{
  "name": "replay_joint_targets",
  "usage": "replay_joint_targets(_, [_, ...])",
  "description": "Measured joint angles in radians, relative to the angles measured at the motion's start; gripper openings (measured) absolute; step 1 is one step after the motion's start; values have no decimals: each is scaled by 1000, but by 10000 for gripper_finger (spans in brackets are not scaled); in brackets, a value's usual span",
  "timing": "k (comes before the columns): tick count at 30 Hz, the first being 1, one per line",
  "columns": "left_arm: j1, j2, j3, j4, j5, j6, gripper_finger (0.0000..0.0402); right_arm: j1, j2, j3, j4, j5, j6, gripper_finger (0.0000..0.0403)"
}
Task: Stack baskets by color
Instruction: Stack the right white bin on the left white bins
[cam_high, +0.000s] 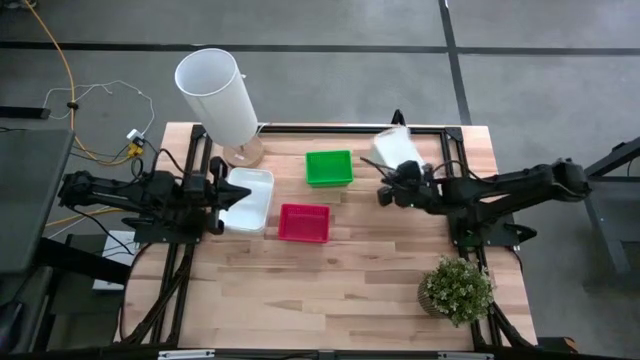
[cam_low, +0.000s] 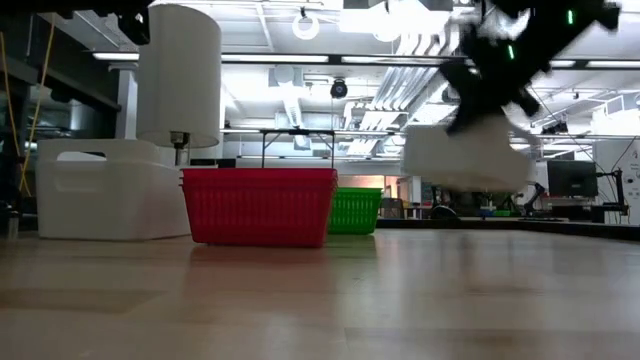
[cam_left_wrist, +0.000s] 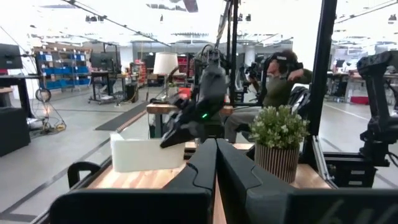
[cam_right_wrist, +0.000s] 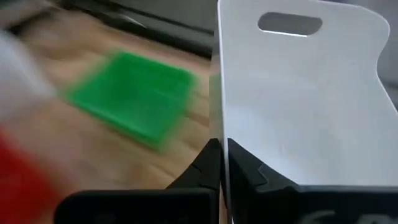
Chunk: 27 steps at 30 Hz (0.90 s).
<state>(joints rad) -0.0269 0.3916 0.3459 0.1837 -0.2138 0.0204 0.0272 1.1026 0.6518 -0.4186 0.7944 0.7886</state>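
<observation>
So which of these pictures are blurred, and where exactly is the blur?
Low view: the white basket hanging from the right claw is smeared. Right wrist view: the green basket and table are blurred, the gripped white wall stays fairly sharp. High and left wrist views look sharp.

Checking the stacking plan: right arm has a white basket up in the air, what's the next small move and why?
Probably carry it left over the white basket beside the left gripper. The right gripper is shut on the lifted white basket, clear of the table in the low view; green basket and red basket lie between, so keep it high.
</observation>
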Motion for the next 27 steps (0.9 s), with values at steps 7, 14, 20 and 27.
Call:
replay_joint_targets(7, [0,0,16,2,0,8,0,183,182,226,170,13,-226,0])
replay_joint_targets(14, [0,0,16,1,-9,5,0,244,564,552,191,-146,-453,0])
replay_joint_targets(20, [0,0,17,-9,-10,-10,0,249,802,861,58,-185,-641,0])
replay_joint_targets(27, [0,1,17,-64,-15,-18,3,249,881,1012,-29,-257,-738,0])
